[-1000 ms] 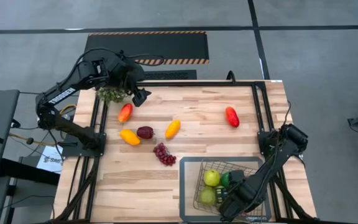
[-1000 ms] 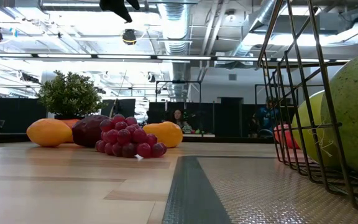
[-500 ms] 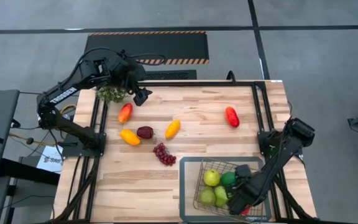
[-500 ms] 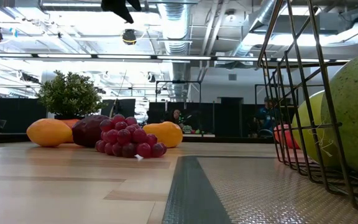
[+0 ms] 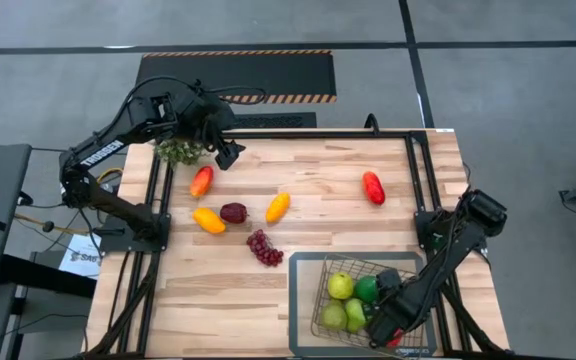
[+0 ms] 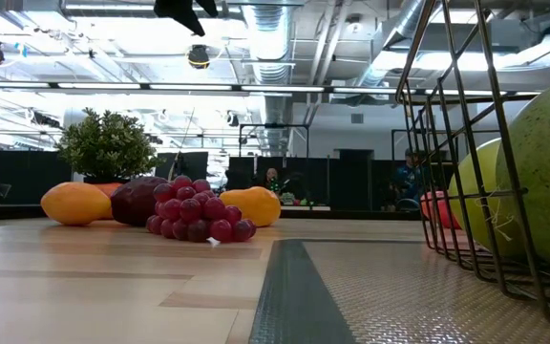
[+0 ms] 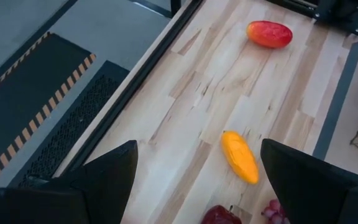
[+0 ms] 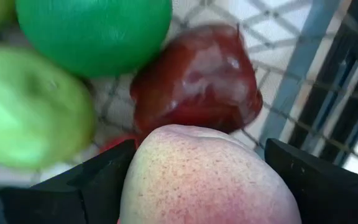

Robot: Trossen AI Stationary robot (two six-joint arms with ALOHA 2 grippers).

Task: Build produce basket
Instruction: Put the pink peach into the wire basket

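Observation:
The wire basket (image 5: 320, 300) stands on a grey mat at the table's near right. It holds green fruits (image 5: 340, 285) and a dark red apple (image 8: 197, 81). My right gripper (image 5: 386, 322) reaches down into the basket's near right corner with a pink-yellow peach (image 8: 207, 180) between its fingers. On the table lie a red pepper (image 5: 373, 187), an orange pepper (image 5: 278, 207), purple grapes (image 5: 264, 247) and three more pieces of produce at the left. My left gripper (image 5: 223, 150) hangs open, with nothing in it, over the far left corner. My right gripper has the peach between its two fingers; the peach fills the gap and meets the inner face of each finger at its sides (image 8: 143, 186). The fingers point down from above. The peach sits just over the red apple; whether it rests on it I cannot tell.
A bushy potted plant (image 5: 180, 150) stands at the far left corner, under my left arm. Black rails run along the table's left, right and far edges. Bare wood lies in the middle and at the near left of the table (image 5: 208, 300).
My right gripper has gone down into the basket and a little toward the table's right edge, carrying the peach; the green fruit it partly covered now shows more. My left arm has kept still.

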